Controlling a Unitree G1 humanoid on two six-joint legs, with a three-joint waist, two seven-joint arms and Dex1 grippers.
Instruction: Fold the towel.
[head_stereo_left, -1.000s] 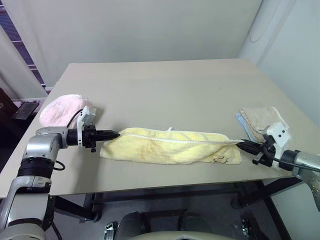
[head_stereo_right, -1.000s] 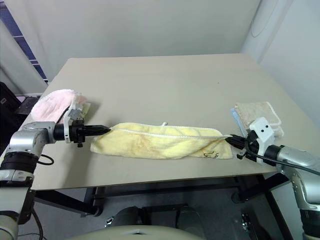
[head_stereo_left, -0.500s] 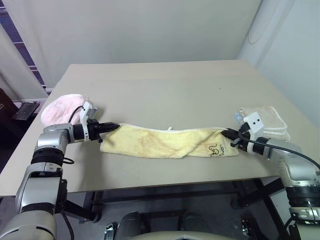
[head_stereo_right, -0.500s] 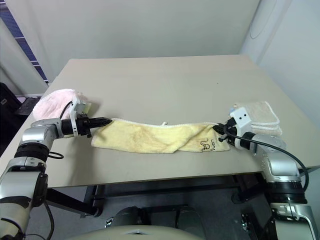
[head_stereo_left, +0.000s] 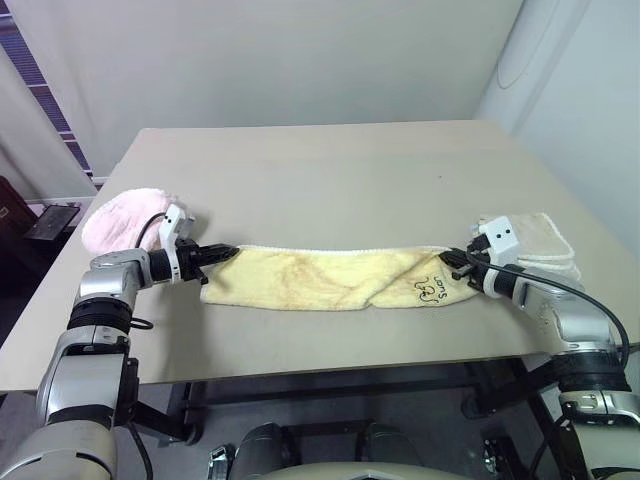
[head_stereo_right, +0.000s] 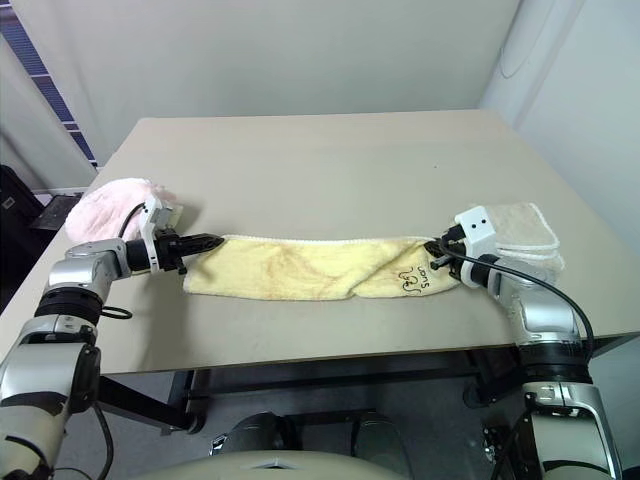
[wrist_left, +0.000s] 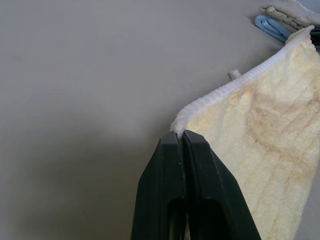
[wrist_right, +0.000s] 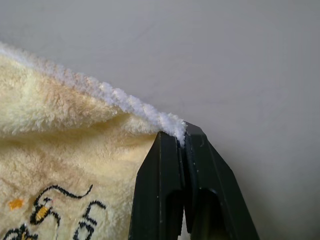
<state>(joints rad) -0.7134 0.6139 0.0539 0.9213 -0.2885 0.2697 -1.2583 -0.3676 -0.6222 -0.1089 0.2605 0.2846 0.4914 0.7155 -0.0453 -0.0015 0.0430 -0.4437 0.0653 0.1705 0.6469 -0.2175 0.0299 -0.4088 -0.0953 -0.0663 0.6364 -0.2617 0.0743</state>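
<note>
Left gripper (wrist_left: 180, 134) and right gripper (wrist_right: 182, 136) each pinch a towel (head_stereo_left: 320, 277) corner hem. Advise lowering both evenly, keeping hems aligned.

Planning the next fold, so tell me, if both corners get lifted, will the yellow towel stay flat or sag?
Likely sag: the towel is soft terry, already creased. Probably light, since each claw, left and right, pinches just the hem.
</note>
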